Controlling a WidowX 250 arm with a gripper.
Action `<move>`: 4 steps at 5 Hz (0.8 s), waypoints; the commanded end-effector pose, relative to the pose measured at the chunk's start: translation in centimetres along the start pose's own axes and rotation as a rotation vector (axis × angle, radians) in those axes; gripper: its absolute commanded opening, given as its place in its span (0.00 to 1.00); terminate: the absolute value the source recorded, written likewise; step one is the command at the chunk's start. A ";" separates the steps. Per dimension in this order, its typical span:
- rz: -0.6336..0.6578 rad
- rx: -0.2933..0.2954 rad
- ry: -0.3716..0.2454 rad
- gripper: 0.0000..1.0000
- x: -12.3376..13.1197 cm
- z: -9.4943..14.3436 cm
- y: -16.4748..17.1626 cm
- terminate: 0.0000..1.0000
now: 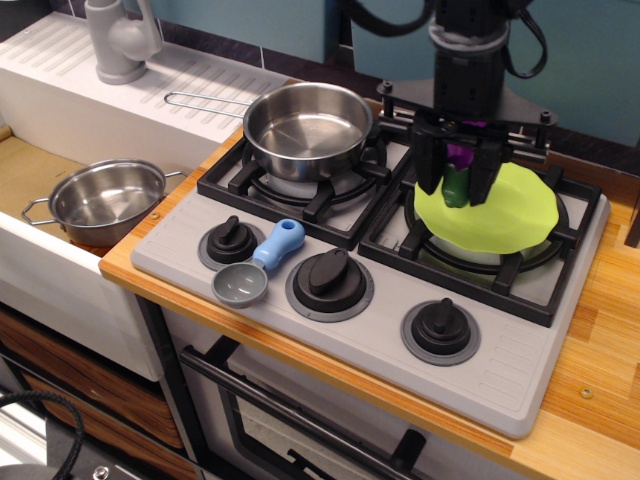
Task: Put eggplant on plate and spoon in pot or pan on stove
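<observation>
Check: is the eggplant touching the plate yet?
Cannot tell. In the only view, the eggplant sits clamped in the tool over the plate, its green end overlapping the plate's surface with no visible gap or clear contact.

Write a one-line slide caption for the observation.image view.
Gripper holds the eggplant over the plate; the spoon lies on the stove.

— What's behind, toward twelve o'clock?
— A teal wall (590, 60) above a band of dark tiles (575, 135).
— And at nine o'clock?
— A white sink unit (70, 90) with a ribbed drainboard and a grey tap (120, 40).
— Below?
— A wooden counter (600, 350), with an oven door (300, 420) at six o'clock.
</observation>
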State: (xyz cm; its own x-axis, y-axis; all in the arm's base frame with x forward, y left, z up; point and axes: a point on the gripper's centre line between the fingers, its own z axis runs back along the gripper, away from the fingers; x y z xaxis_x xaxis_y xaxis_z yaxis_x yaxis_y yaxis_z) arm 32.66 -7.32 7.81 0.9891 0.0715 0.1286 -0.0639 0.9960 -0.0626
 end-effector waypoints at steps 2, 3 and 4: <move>-0.019 -0.038 -0.071 1.00 1.6 0.3 -0.5 0.00; -0.010 -0.038 -0.059 1.00 1.4 0.9 -0.6 0.00; -0.003 -0.036 -0.046 1.00 1.0 1.6 -0.9 0.00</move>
State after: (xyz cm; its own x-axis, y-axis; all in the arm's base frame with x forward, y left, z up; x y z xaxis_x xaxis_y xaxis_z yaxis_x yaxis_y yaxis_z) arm 32.31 -7.73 6.90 0.9939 0.0715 0.0835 -0.0656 0.9953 -0.0716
